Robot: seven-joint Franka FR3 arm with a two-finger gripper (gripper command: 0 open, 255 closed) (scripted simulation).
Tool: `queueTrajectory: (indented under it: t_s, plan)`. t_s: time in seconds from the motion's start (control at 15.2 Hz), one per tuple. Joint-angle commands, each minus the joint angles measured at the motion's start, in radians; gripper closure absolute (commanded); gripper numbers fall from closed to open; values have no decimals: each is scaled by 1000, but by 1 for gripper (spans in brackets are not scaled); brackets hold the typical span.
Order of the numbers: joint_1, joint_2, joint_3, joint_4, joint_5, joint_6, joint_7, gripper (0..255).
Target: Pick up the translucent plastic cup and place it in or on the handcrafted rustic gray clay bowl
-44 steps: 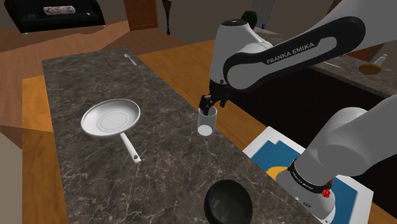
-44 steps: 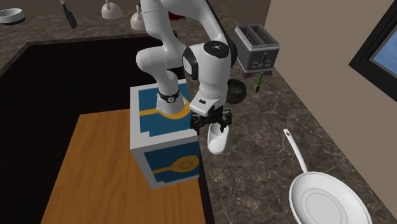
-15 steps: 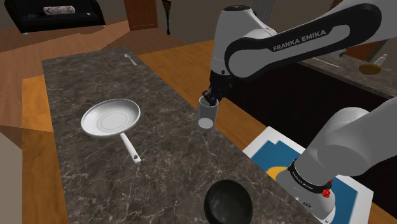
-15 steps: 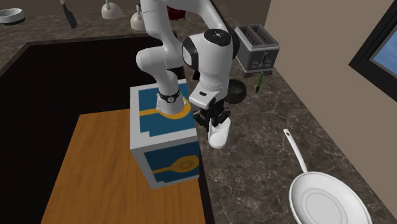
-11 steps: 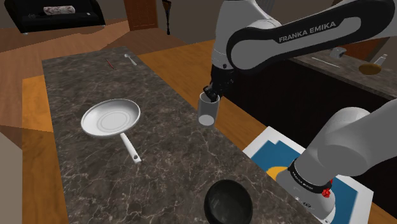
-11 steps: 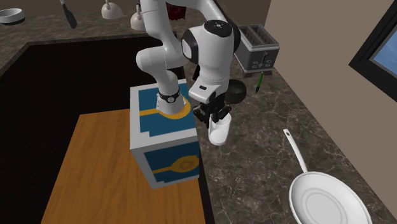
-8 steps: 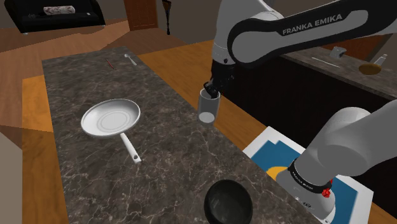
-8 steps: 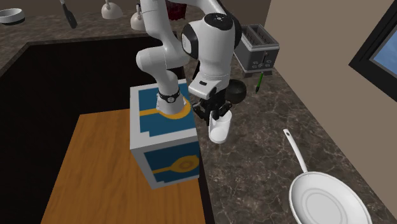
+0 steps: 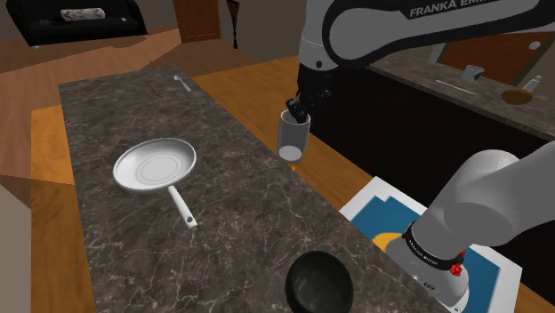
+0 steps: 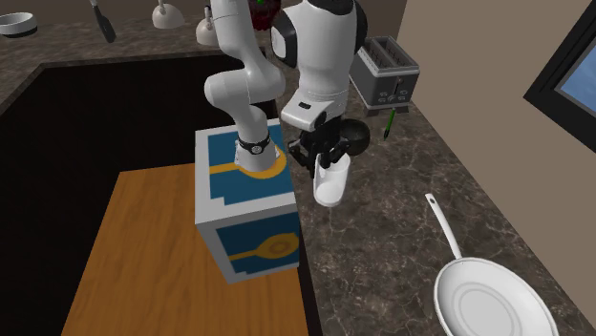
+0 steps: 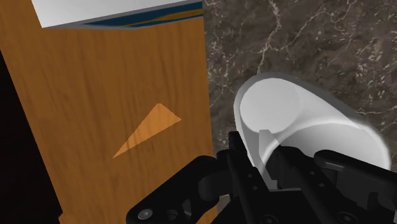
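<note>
Where the fingers (image 11: 243,167) pinch its wall, one inside the rim and one outside, the cup (image 11: 299,121) hangs mouth-up from them, pale and see-through. In the wrist view its round base shows against the dark marbled surface (image 11: 318,44), with the wood floor (image 11: 114,114) just beside it and a corner of the stand (image 11: 121,13) past that.

From the shoulder view the cup (image 9: 293,138) sits under the fingers (image 9: 298,108) above the surface's edge, on the side towards the stand (image 9: 378,209). The bowl (image 9: 318,283), dark and round, rests on the surface (image 9: 240,222) nearer the camera, well apart from the cup, and bare surface lies between them. A white pan (image 9: 156,166) lies off to that view's left, handle towards the camera. Further back a small utensil (image 9: 182,83) lies near the far end, and a black sofa (image 9: 80,22) stands beyond.

The second exterior view looks the other way. There the cup (image 10: 330,181) hangs close to the blue-and-white stand (image 10: 246,224), and the arm's wrist (image 10: 310,105) covers part of the bowl (image 10: 356,136) behind it. Past the bowl stand a green item (image 10: 390,122) and a toaster (image 10: 385,69); the pan (image 10: 487,305) is nearest that camera, and mugs (image 10: 167,14) sit on the far counter.
</note>
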Motion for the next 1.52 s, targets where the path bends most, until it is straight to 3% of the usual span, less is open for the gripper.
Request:
queueTrajectory:
  t_s: [0.0, 0.46, 0.99, 1.45]
  plan:
    - [1, -6, -1, 25, 0, -30, 2, 255]
    - [-2, -13, -8, 105, -3, -118, -1, 255]
    - [86, -219, 83, 16, 83, -228, 127, 255]
    - [169, -353, 178, 3, 173, -337, 262, 255]
